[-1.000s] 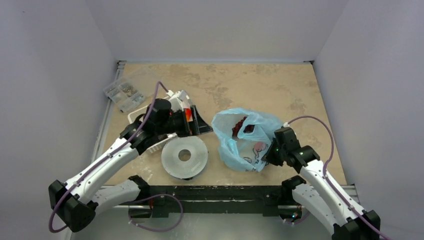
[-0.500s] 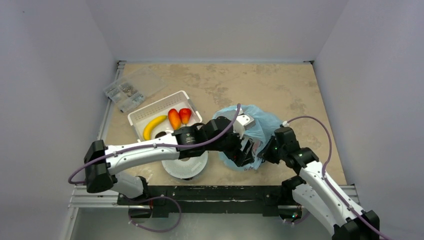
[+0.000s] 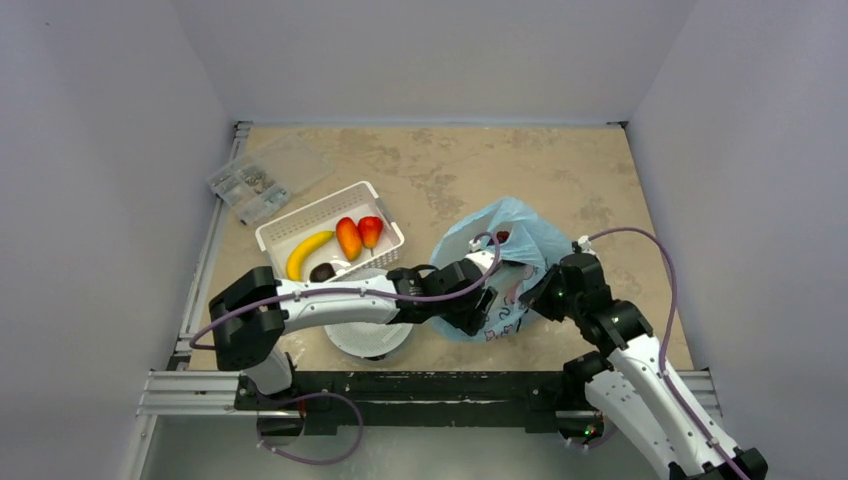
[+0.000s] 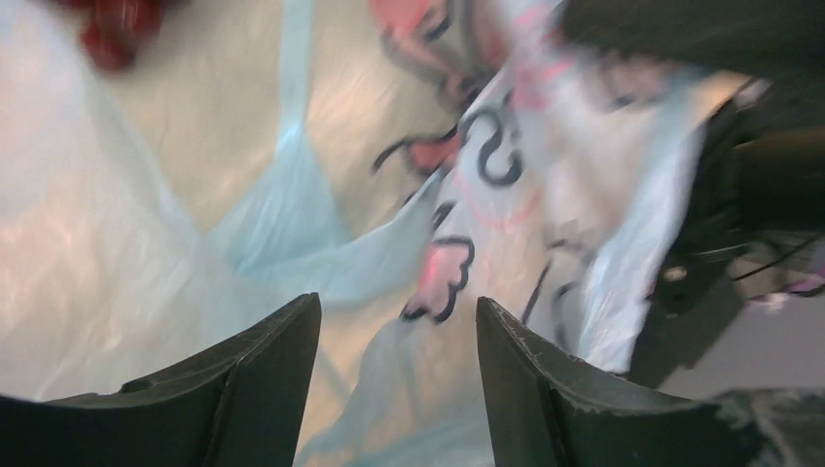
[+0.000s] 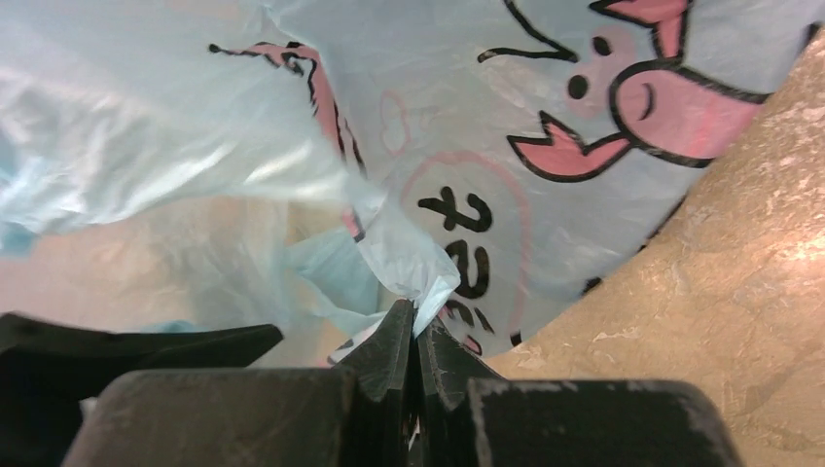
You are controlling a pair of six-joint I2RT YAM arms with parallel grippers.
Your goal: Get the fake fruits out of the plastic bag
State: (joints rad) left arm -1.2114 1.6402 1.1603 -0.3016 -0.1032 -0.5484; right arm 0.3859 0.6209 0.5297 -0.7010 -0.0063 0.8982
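While right hand point(image 5: 415, 316), fingers pressed together, pinches near edge of plastic bag point(image 3: 520, 230) on table point(image 3: 560, 170), left hand point(image 4: 399, 389) hovers at bag mouth, fingers spread, only loose blue film beyond them. Dark red fake fruit point(image 4: 115, 34), blurred, lies ahead and to right of left hand, deeper in bag; long axis unreadable. Left arm nearer, so likely reach runs forward-right. Banana point(image 3: 308, 253), mango point(image 3: 349, 238), red pear, dark piece point(image 3: 322, 271) already in white basket point(image 3: 290, 232).
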